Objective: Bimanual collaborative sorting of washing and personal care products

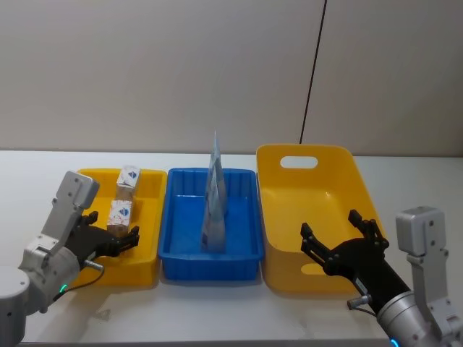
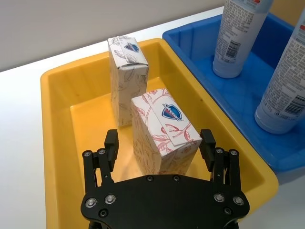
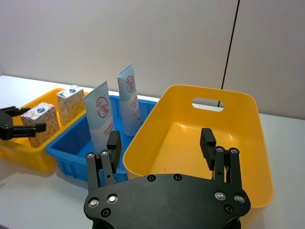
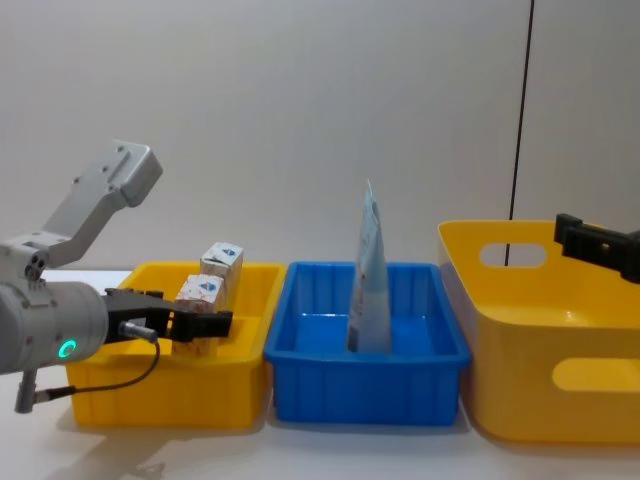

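Cartons [image 2: 164, 136], pouches [image 3: 102, 119] — print illegible

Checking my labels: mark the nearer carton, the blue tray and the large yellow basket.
nearer carton [image 2: 151, 145], left wrist view, printed side.
blue tray [image 1: 210, 267], head view, near wall.
large yellow basket [image 4: 510, 395], chest view, front wall.

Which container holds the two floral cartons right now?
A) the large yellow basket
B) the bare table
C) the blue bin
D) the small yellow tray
D: the far carton and the near carton both stand in the small yellow tray, the left hand open, flanking the near one.
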Robot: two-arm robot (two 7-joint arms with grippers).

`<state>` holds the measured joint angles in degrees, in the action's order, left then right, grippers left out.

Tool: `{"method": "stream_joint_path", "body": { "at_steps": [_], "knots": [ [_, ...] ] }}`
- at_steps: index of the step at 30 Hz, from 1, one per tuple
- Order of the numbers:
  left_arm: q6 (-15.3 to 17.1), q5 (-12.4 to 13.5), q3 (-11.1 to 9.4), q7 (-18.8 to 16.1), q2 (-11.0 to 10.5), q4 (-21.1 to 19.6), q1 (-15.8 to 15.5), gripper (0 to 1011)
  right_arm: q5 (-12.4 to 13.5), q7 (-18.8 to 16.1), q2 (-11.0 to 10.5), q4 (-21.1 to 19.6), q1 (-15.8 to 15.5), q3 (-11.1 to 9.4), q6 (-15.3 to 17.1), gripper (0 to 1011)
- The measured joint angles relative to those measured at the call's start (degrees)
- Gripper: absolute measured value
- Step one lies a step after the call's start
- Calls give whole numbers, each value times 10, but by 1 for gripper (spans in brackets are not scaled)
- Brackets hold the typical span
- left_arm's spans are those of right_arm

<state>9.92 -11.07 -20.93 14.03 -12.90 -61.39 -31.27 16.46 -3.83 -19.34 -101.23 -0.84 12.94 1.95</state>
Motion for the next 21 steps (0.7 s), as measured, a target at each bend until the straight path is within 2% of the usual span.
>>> {"method": "stream_joint_path", "body": {
  "at_steps": [10, 16, 21],
  "knots": [
    [-14, 5, 2, 6, 10, 34, -18, 1001, 0, 0, 0, 0, 0, 0, 0, 1000],
    [-19, 8, 3, 7, 14, 44, -23, 883, 0, 0, 0, 0, 0, 0, 0, 1000],
    [-20, 11, 5, 7, 17, 49, -27, 731, 0, 0, 0, 0, 0, 0, 0, 1000]
  ]
}}
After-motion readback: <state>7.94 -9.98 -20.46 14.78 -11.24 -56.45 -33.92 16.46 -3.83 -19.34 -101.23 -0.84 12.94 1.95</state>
